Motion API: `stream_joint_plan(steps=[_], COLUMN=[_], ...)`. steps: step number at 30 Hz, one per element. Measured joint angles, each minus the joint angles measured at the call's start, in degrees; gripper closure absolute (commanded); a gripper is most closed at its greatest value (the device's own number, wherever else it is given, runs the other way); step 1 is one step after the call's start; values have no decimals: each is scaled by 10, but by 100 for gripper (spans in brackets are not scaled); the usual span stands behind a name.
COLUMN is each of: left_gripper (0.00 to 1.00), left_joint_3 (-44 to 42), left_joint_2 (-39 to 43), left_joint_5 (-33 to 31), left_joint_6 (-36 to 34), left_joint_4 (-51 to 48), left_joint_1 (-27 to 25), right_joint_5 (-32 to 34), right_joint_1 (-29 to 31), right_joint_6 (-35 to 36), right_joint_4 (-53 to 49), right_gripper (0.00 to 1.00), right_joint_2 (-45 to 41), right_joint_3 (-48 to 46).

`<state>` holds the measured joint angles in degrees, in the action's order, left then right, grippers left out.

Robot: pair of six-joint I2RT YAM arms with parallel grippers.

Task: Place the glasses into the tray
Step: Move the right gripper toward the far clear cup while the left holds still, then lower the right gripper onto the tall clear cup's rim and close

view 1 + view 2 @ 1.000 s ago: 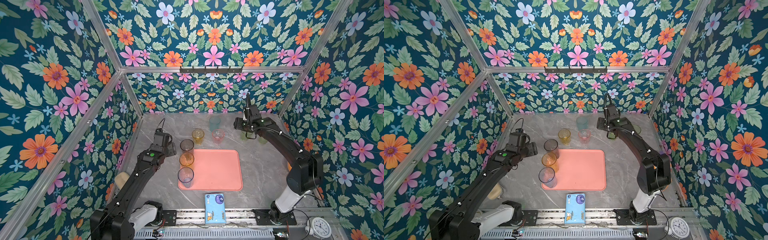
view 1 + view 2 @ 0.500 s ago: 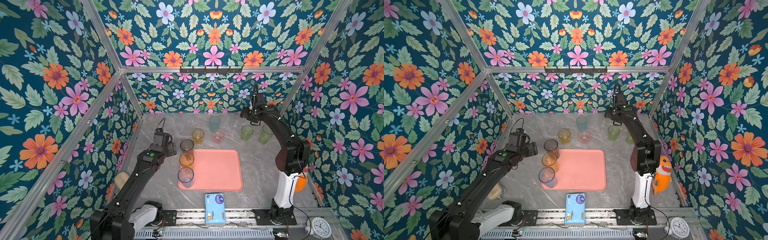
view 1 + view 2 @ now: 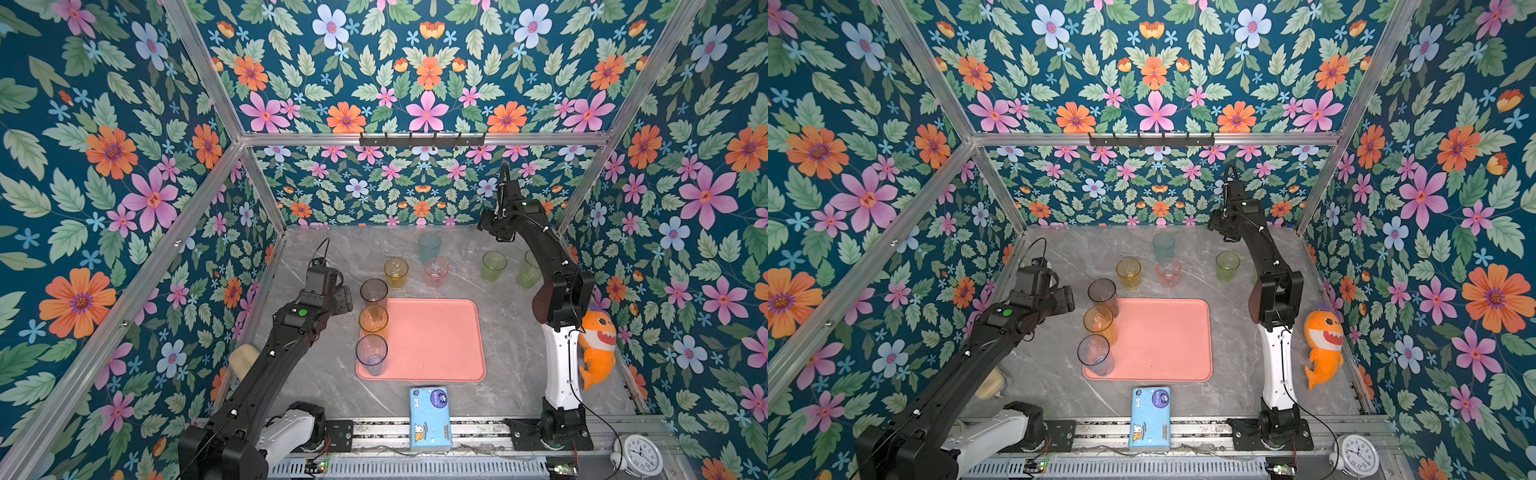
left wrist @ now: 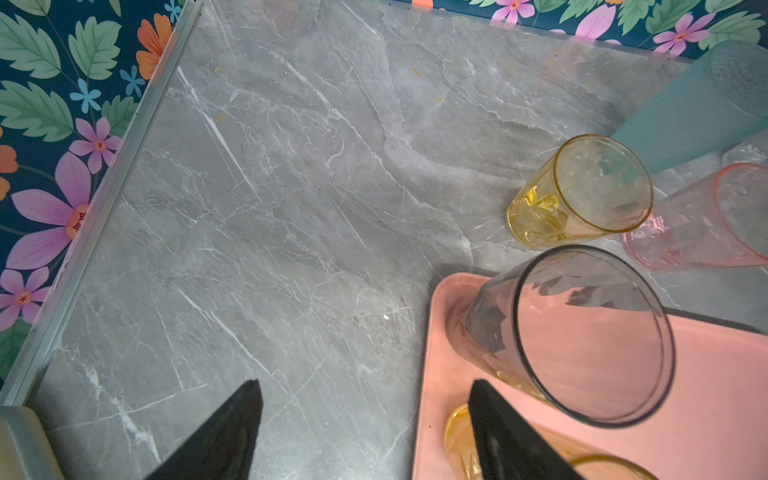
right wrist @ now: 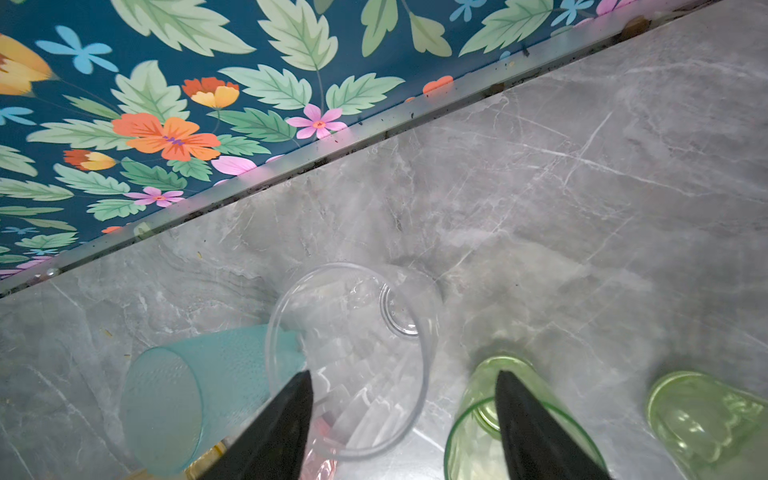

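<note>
Glasses: three on tray, six outside.

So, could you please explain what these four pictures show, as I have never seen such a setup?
This robot has a left arm and a right arm at a grey table, each ending in a two-fingered gripper. Two pictures look down from overhead; two come from wrist cameras. In the pink tray stand a grey glass, an amber glass and a bluish glass. On the table: a yellow glass, a pink glass, a teal glass, a clear glass, a green glass and a second green glass. The left gripper and the right gripper are open, holding nothing.
</note>
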<state>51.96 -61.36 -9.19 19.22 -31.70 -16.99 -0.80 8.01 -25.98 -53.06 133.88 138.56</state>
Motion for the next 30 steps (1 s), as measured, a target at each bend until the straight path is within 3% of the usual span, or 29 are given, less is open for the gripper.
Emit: stream_joint_plan(steps=[10, 30], left_gripper=[19, 19], left_joint_3=[0, -5], left_joint_2=[-2, -2], left_joint_5=[1, 15], left_joint_6=[-2, -3], left_joint_4=[0, 4], left_joint_1=[0, 0], right_joint_5=[-5, -24], right_joint_1=[-1, -6], right_joint_6=[7, 17], right_joint_4=[-12, -15], right_gripper=[42, 78], right_joint_2=[42, 67], right_joint_3=[38, 43])
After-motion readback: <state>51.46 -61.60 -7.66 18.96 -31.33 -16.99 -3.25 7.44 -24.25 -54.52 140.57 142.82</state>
